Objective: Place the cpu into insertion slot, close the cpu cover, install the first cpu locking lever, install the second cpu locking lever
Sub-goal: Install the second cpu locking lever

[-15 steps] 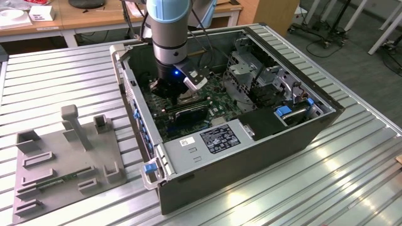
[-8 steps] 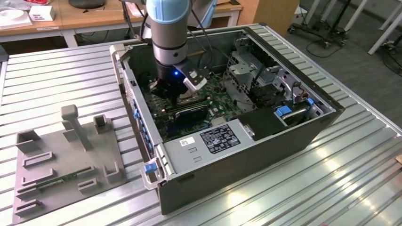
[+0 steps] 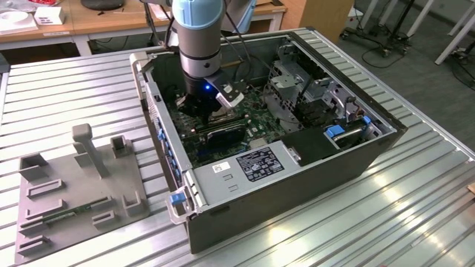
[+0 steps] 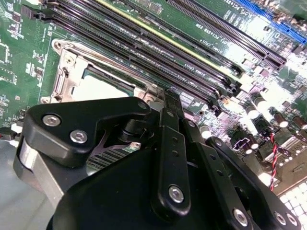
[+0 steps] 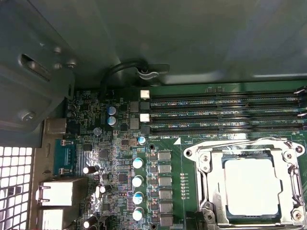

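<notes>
"Where's the chip?"

"The small square cpu with the pale silvery face (image 5: 252,187) already lies in the dark square insertion slot (image 5: 249,154) on the green board. The thin silver-grey cpu cover (image 5: 207,191) looks flat around it, which I'd guess pins it down."

"And the black claw (image 3: 202,108)?"

"It's down inside the open black computer case (image 3: 297,183), toward ten o'clock from the case's middle in the exterior view. In the second wrist view its tip (image 4: 165,96) sits just beside the slot's corner, probably for a locking lever. It's pinched shut, holding nothing."

"The long black memory slots (image 5: 225,115)?"

"Alongside the slot, untouched."
</notes>
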You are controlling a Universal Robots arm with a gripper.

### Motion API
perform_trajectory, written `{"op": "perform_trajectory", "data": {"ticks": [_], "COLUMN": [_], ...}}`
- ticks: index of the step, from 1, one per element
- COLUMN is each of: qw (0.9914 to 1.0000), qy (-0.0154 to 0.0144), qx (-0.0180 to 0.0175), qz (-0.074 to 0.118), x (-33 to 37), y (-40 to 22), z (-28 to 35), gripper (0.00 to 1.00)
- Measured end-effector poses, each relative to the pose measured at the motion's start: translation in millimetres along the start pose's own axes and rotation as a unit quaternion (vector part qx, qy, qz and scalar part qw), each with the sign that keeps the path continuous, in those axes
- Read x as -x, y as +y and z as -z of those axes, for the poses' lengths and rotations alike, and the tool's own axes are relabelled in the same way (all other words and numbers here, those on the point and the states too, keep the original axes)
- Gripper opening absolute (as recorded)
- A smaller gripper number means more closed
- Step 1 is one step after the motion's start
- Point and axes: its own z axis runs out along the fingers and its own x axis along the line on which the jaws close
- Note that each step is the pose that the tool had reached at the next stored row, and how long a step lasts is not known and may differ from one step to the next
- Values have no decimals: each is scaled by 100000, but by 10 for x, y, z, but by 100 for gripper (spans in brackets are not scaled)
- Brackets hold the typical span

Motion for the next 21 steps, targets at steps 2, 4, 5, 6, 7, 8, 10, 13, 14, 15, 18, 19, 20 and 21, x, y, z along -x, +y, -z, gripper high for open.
{"op": "perform_trajectory", "data": {"ticks": [2,4,5,6,7,8,10,13,14,15,18,19,20,21], "qw": [100000,100000,100000,100000,100000,100000,100000,100000,100000,100000,100000,100000,100000,100000], "qy": [-5,-3,-13,-24,-38,-37,-12,-8,-10,-9,-10,-9,-11,-13], "qx": [9,8,18,34,55,55,17,8,12,11,14,11,15,17], "qz": [-1,-2,-2,-3,-2,-3,-2,-5,-4,-2,-5,-3,-1,-2], "x": [0,0,0,1,2,4,6,12,14,16,21,23,23,23], "y": [0,0,1,2,3,5,8,14,16,18,25,26,27,27], "z": [-1,-1,0,4,14,31,73,140,164,187,256,270,273,272], "gripper": [10,10,10,10,10,10,10,10,10,10,10,10,10,10]}}
